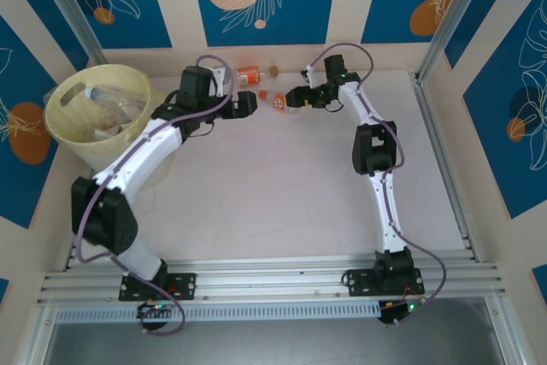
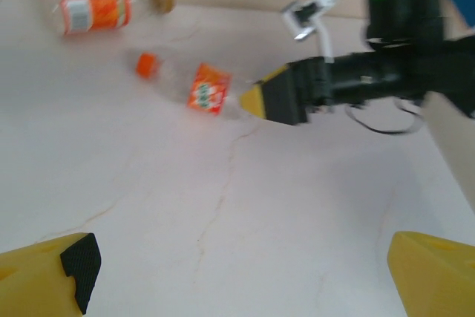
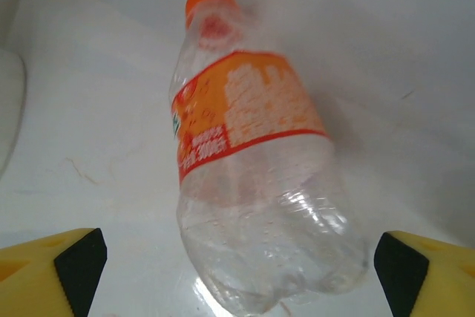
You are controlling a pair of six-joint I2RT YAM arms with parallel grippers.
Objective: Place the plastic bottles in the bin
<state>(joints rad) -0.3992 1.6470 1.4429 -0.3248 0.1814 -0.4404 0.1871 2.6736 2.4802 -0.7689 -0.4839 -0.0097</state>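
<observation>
Your right end effector stood released at the far side of the surface, its fingers spread wide to either side of the base of a bottle. That bottle lay on its side on the surface. It was clear, with an orange label and an orange cap, and the cap pointed away from the end effector. In the right wrist view one finger sat just beside the base and the other stood further off. You could not tell from the frames whether either touched the plastic.

Your left end effector was released too, with nothing between its fingers. It was held just left of that bottle and faced it.

A second bottle, also orange-labelled, lay on its side near the back wall, with a brown cap on its neck.

The bin stood at the far left of the surface, beside the left arm and well apart from both loose bottles. Inside it lay several clear bottles.
</observation>
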